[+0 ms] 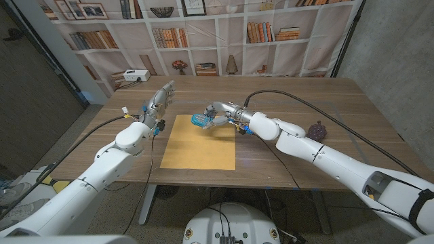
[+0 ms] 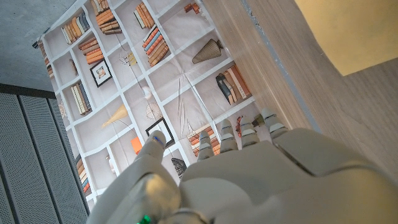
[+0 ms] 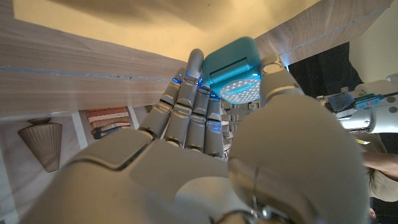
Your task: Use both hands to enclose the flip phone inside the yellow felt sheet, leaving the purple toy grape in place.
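The flip phone (image 3: 232,73) is half buried in the fingers of the right hand (image 3: 205,134), its lower part hidden (its hinge state cannot be told). The yellow felt sheet (image 2: 348,31) is cut off by the left wrist view's edge. The purple toy grape (image 1: 317,130) is too small for detail.

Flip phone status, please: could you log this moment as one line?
right hand: holds flip phone over yellow felt sheet | left hand: open, beside sheet | purple toy grape: untouched
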Action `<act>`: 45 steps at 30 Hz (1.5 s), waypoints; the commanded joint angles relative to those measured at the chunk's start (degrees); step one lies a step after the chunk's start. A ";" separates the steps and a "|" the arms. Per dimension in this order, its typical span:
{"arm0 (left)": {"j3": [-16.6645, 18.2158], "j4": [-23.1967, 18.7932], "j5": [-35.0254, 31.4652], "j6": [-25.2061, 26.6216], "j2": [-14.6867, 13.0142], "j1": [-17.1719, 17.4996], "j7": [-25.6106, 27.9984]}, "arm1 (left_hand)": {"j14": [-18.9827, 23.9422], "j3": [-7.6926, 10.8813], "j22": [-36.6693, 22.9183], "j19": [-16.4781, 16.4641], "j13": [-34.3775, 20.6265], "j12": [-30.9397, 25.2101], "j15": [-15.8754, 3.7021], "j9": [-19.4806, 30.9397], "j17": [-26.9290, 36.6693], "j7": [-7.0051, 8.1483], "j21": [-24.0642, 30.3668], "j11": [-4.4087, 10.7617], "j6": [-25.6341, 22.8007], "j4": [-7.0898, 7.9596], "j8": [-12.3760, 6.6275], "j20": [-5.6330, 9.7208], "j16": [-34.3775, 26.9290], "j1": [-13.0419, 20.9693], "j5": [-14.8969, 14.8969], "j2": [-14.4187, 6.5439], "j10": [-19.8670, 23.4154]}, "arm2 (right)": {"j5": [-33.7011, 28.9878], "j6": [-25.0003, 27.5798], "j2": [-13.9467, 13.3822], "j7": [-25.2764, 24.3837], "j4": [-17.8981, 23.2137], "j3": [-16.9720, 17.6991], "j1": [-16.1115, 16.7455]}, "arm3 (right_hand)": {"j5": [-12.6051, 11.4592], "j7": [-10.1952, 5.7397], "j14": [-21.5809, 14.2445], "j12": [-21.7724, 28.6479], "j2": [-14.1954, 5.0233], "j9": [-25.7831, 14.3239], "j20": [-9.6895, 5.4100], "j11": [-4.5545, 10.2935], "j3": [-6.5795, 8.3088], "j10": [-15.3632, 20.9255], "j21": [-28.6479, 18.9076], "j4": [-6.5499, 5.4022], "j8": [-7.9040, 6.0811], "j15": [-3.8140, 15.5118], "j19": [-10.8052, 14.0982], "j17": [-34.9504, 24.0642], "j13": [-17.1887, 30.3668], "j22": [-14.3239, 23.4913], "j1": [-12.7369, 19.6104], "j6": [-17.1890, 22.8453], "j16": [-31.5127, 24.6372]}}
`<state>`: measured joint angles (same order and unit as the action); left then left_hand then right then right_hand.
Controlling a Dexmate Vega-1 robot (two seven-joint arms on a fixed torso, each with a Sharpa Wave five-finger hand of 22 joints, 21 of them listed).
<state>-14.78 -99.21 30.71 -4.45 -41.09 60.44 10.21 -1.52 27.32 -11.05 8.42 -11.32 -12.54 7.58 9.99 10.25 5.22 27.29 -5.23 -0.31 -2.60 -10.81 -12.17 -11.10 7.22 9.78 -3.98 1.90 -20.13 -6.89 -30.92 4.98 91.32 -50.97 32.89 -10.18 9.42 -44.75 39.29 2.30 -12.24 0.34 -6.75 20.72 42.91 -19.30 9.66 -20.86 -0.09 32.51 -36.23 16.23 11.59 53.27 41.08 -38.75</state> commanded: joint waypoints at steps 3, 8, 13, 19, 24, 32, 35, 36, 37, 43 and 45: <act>0.53 0.18 0.88 -0.40 -0.34 0.59 -0.81 | -0.60 -0.35 -0.35 0.61 -0.18 -0.03 0.22 0.30 0.26 -0.19 -0.23 -0.56 0.24 -0.04 0.06 -0.11 0.25 -0.58 0.35 -0.16 -0.09 | -3.48 -3.25 5.58 -1.84 -7.57 -4.03 -2.69 | -0.13 -9.12 -5.55 5.49 -10.29 -0.18 -0.10 6.63 0.78 12.93 -0.42 -0.62 -2.24 10.43 0.05 -0.31 6.95 0.13 10.77 16.60 0.03; 0.53 0.15 0.94 -0.21 -0.36 0.63 -0.76 | -0.84 -0.40 -0.36 0.72 -0.18 0.06 0.24 0.30 0.26 -0.20 -0.31 -0.47 0.20 -0.01 0.05 -0.11 0.33 -0.70 0.37 -0.12 -0.32 | -6.82 0.08 6.81 -4.54 -8.19 -5.01 -2.60 | -0.12 -9.25 -5.68 5.51 -10.18 -0.15 -0.22 6.58 0.72 13.06 -0.55 -0.60 -2.19 10.41 0.18 -0.52 6.79 0.13 10.85 16.71 0.03; 0.55 0.23 0.96 -0.45 -0.36 0.64 -0.96 | -0.99 -0.47 -0.37 0.87 -0.18 0.13 0.12 0.30 0.27 -0.24 -0.43 -0.39 0.16 0.04 0.04 -0.11 0.35 -0.87 0.39 -0.07 -0.50 | -8.79 1.72 7.24 -5.49 -9.15 -6.26 -3.19 | -0.10 -9.30 -5.84 5.58 -10.16 -0.12 -0.27 6.58 0.65 13.19 -0.66 -0.69 -2.02 10.41 0.18 -0.73 6.68 0.14 10.84 16.56 0.06; 0.42 0.58 0.90 -1.19 -0.24 0.47 -1.54 | -1.17 -0.55 -0.39 0.97 -0.18 0.15 0.12 0.30 0.28 -0.22 -0.52 -0.48 0.16 0.10 0.06 -0.11 0.37 -1.05 0.41 -0.02 -0.55 | -13.49 5.20 7.03 -5.68 -9.62 -8.67 -4.35 | -0.10 -9.74 -5.64 5.52 -10.19 -0.10 -0.36 6.95 0.59 12.81 -0.77 -0.83 -1.72 10.59 0.16 -0.95 6.68 0.14 10.79 16.15 0.29; 0.26 0.77 0.87 -1.40 -0.17 0.20 -1.88 | -1.19 -0.60 -0.40 1.03 -0.18 0.18 0.10 0.30 0.28 -0.17 -0.59 -0.48 0.14 0.15 0.05 -0.10 0.35 -1.19 0.43 0.00 -0.64 | -14.73 6.05 6.50 -4.44 -10.11 -9.87 -5.30 | -0.07 -10.31 -5.02 5.34 -10.18 -0.09 -0.45 7.38 0.45 12.14 -0.87 -1.00 -1.59 10.53 0.17 -1.13 6.66 0.15 10.61 16.06 0.65; 0.15 0.81 0.84 -1.42 -0.15 -0.07 -2.06 | -1.32 -0.66 -0.41 1.09 -0.18 0.15 0.06 0.30 0.28 -0.28 -0.67 -0.60 0.14 0.21 0.06 -0.10 0.35 -1.37 0.46 0.01 -0.60 | -14.99 5.79 5.12 -2.98 -9.56 -10.26 -5.93 | -0.12 -10.69 -4.42 4.90 -10.13 -0.09 -0.72 7.29 0.51 11.30 -1.00 -1.01 -1.43 10.82 0.11 -1.04 6.28 0.14 10.63 15.98 1.48; 0.13 0.85 0.78 -1.61 -0.08 -0.12 -2.06 | -1.33 -0.67 -0.42 1.12 -0.18 0.16 0.07 0.30 0.28 -0.28 -0.71 -0.57 0.11 0.23 0.06 -0.10 0.34 -1.43 0.47 0.00 -0.64 | -15.17 7.22 4.62 -1.46 -8.50 -10.20 -5.99 | -0.22 -11.10 -3.28 3.99 -10.22 -0.07 -0.63 7.69 0.87 9.71 -1.00 -0.91 -0.62 10.79 -0.36 -0.57 5.60 0.13 10.92 14.32 2.95; 0.12 0.87 0.78 -1.68 -0.06 -0.13 -2.09 | -1.33 -0.68 -0.42 1.12 -0.18 0.16 0.07 0.30 0.28 -0.28 -0.71 -0.57 0.11 0.24 0.05 -0.10 0.34 -1.44 0.47 0.00 -0.62 | -14.90 7.45 4.49 -0.85 -8.34 -10.11 -6.04 | -0.23 -11.34 -2.09 3.56 -10.37 -0.06 -0.62 7.67 1.05 8.99 -1.01 -0.94 -0.16 10.87 -0.60 -0.35 5.25 0.13 11.00 13.40 3.92; 0.11 0.85 0.75 -1.68 -0.06 -0.13 -2.09 | -1.34 -0.68 -0.42 1.13 -0.18 0.17 0.04 0.30 0.28 -0.28 -0.72 -0.56 0.11 0.24 0.06 -0.10 0.34 -1.45 0.47 0.00 -0.65 | -14.62 7.62 4.35 -0.31 -8.19 -10.01 -6.07 | -0.19 -11.73 -1.26 2.96 -10.27 -0.04 -0.40 7.71 1.12 7.85 -0.96 -0.98 0.36 10.69 -0.99 -0.08 4.91 0.12 10.93 12.36 4.79; 0.07 0.74 0.75 -1.71 0.02 -0.07 -2.01 | -1.37 -0.70 -0.43 1.15 -0.18 0.16 0.04 0.30 0.28 -0.27 -0.77 -0.56 0.09 0.28 0.05 -0.09 0.32 -1.55 0.49 -0.01 -0.65 | -12.92 8.08 3.41 3.63 -7.33 -9.62 -6.69 | -0.38 -12.08 3.92 -1.34 -7.11 0.47 1.61 6.60 -0.71 0.22 -0.45 -2.39 4.74 9.37 -3.44 2.65 2.29 -0.16 6.32 5.05 10.95; -0.01 0.75 0.68 -1.67 0.02 -0.15 -2.04 | -1.39 -0.71 -0.43 1.15 -0.18 0.14 0.02 0.30 0.28 -0.24 -0.79 -0.54 0.08 0.29 0.05 -0.09 0.32 -1.58 0.50 -0.01 -0.59 | -11.76 8.19 3.04 5.49 -7.04 -9.26 -7.01 | -0.62 -11.96 4.98 -2.69 -6.07 0.61 2.27 6.90 -1.35 -2.00 -0.20 -2.74 5.69 8.69 -4.18 3.42 1.59 -0.25 4.69 3.97 12.45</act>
<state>-14.60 -98.46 31.54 -5.96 -41.20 60.45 8.27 -2.25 26.84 -11.33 9.04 -11.31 -12.54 7.47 9.99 10.25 5.22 26.84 -5.65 -0.31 -2.12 -10.81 -12.17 -10.81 6.20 9.78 -4.10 1.47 -34.24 -0.13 -26.27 4.40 82.96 -60.63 26.92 -10.20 5.07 -42.21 38.15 2.06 -11.86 2.00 -3.32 19.14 39.48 -19.82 8.07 -16.25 3.26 29.01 -36.35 16.25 11.38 53.03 38.99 -27.75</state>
